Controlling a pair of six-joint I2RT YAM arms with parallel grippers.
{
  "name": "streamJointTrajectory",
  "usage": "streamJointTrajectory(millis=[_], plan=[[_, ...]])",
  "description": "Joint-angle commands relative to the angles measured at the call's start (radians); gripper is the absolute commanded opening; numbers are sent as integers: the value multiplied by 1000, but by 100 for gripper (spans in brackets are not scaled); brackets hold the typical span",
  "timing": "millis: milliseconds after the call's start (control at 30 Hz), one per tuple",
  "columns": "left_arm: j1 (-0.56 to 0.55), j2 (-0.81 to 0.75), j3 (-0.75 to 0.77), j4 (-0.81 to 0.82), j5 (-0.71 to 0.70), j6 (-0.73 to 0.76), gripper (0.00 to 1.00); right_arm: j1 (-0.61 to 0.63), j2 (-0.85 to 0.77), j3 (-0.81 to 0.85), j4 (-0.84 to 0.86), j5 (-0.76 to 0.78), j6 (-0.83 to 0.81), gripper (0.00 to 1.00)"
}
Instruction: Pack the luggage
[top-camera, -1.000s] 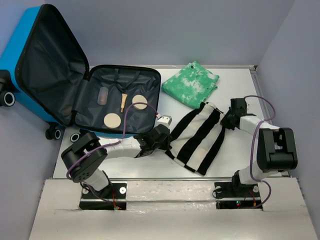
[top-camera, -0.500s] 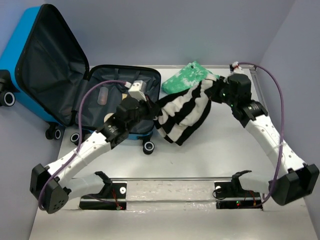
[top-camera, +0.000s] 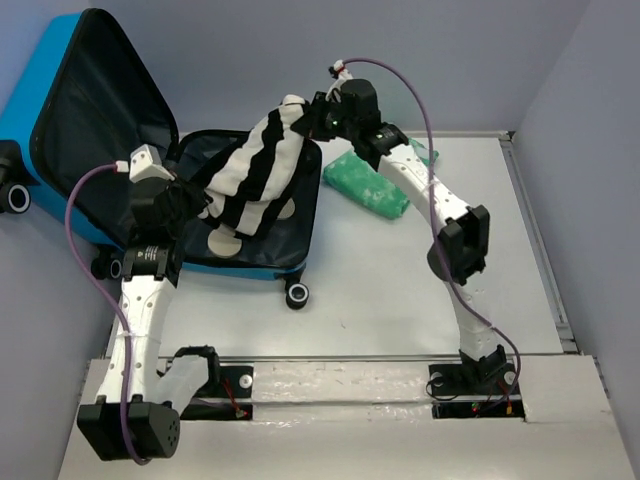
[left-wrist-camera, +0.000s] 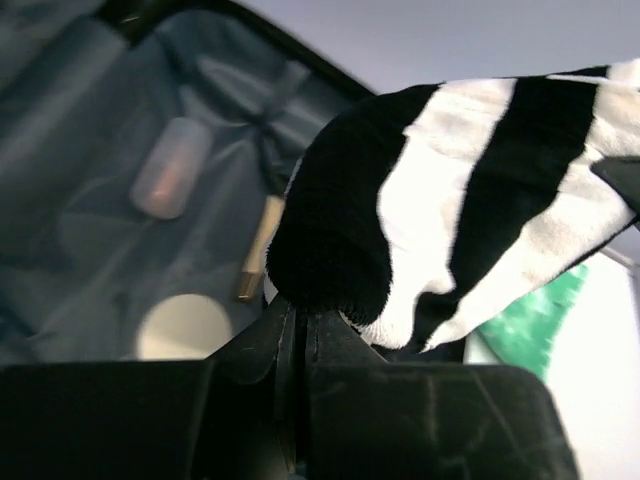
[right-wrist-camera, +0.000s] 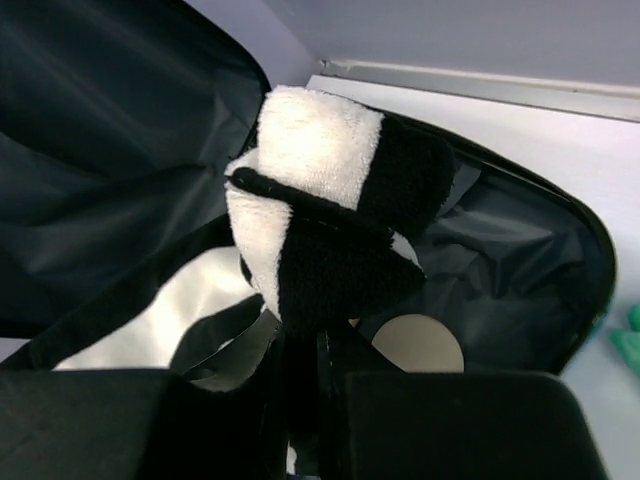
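Note:
The blue luggage (top-camera: 40, 95) lies open at the back left, its black lining (top-camera: 110, 130) showing. A black-and-white striped fleece (top-camera: 250, 165) hangs between both grippers above the open lower half. My left gripper (top-camera: 185, 205) is shut on its lower left end; in the left wrist view the fleece (left-wrist-camera: 450, 200) bulges from the shut jaws (left-wrist-camera: 300, 320). My right gripper (top-camera: 315, 115) is shut on its upper end; the fleece (right-wrist-camera: 320, 210) bulges up in the middle of the right wrist view. Inside lie a clear bottle (left-wrist-camera: 170, 165), a small beige tube (left-wrist-camera: 258, 250) and round beige discs (right-wrist-camera: 418, 342).
A folded green-and-white cloth (top-camera: 375, 180) lies on the white table (top-camera: 420, 290) right of the luggage, partly under my right arm. A luggage wheel (top-camera: 296, 294) sticks out at its front. A raised rail (top-camera: 535, 240) runs along the table's right side.
Both grippers have carried the striped fleece up and left, from over the table's middle to above the open luggage. The left arm swung left, the right arm reached far across.

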Motion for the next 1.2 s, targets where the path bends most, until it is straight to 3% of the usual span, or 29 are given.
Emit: streamJointTrajectory(millis=[0,33,67,100,133,167,200,367,500,567,600,667,700,800,867,900,933,1000,1167], plan=[[151,48,-44,-11,38,35,15,-1,214,220,6,-136,68,7],[171,62,-61,-22,42,34,45,8,250,266,5,-140,68,18],[188,62,-66,-30,45,35,64,8,282,267,5,-144,62,18],[199,59,-71,-33,36,37,81,8,310,314,2,-155,41,53],[205,48,-75,-30,25,40,99,8,354,340,-24,-170,33,66],[205,24,-72,-28,19,41,99,8,362,363,-46,-166,19,86],[205,13,-65,-31,19,43,99,8,361,370,-57,-158,-14,92],[205,-59,14,-62,19,45,99,8,251,285,-58,-74,-103,96],[187,-79,26,-59,130,22,99,-7,73,151,-64,9,-169,94],[154,-87,17,-53,135,15,99,-27,-8,-14,-63,46,-186,86],[75,-88,8,-45,134,6,99,-62,-124,-149,-58,140,-232,77],[39,-84,-3,-33,121,-6,99,-88,-159,-289,-60,234,-255,53],[-60,-72,-9,-22,108,-12,99,-105,-211,-419,-60,270,-258,33],[-207,-47,-28,11,34,-35,99,-201,-269,-587,-58,379,-222,29],[-324,-24,-40,30,-7,-47,99,-263,-288,-687,-46,371,-182,52],[-387,-15,-57,50,-32,-55,99,-319,-312,-785,-14,347,-144,70],[-412,-12,-64,58,-41,-57,99,-343,-323,-881,42,313,-104,77],[-458,-1,-89,74,-60,-64,99,-390,-338,-964,116,266,-69,86],[-571,34,-124,113,-70,-69,99,-433,-225,-1046,354,43,51,87]])
